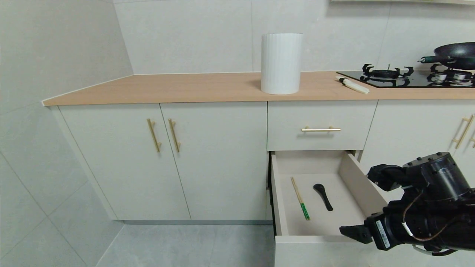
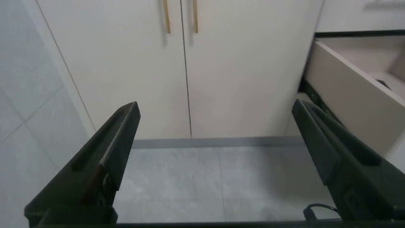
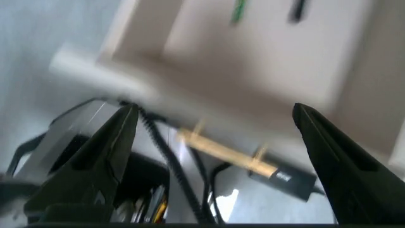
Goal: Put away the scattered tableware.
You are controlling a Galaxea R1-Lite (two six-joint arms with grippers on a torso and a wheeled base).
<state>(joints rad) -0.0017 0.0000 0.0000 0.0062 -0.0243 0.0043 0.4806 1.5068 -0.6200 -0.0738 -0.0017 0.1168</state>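
The lower beige drawer [image 1: 279, 202] of the cabinet stands pulled out beneath a closed drawer with a brass bar handle [image 1: 321, 129]. Inside it lie a pair of wooden chopsticks with green tips [image 1: 300, 203] and a black plastic spoon [image 1: 323, 196], side by side and apart, on the drawer floor. On the wooden countertop [image 1: 178, 88] above, a white ribbed cylindrical container [image 1: 281, 63] stands upright. A cream-coloured slender utensil [image 1: 352, 85] lies flat just beside the left edge of the black gas hob [image 1: 408, 78].

The right end effector [image 1: 355, 201] is beside the drawer's right front corner, fingers spread and holding nothing. The left end effector [image 2: 215, 106] is also spread wide and unloaded, facing the closed cabinet doors [image 2: 183, 63].
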